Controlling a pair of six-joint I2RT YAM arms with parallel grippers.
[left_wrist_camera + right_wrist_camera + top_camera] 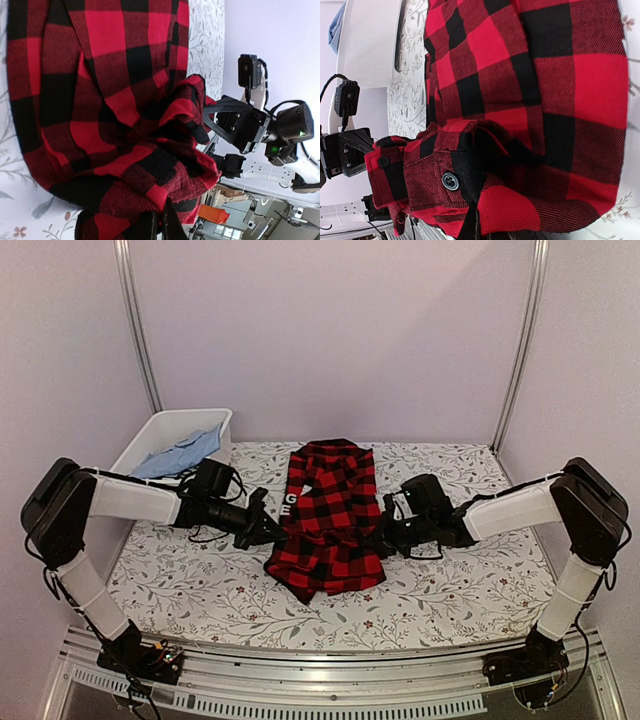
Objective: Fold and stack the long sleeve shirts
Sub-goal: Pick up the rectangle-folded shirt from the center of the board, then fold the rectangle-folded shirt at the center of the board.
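Pinching shirt (pixel 335 490) at opposite edges: left hand (pixel 274 530), right hand (pixel 384 536); contact buried in folds.

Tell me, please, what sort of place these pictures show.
Probably a robotics lab work cell: two robot arms bolted to a metal rail, a floral-covered table walled by plain panels and metal posts, and a checked shirt laid out near a white bin.

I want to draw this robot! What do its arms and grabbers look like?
Both arms match. The left arm and right arm have smooth white tube sections joined by chunky black joints. The left gripper and right gripper are black, blocky, with two thin fingers. Thin black cables loop beside the wrists, and a small green light glows on the right wrist.
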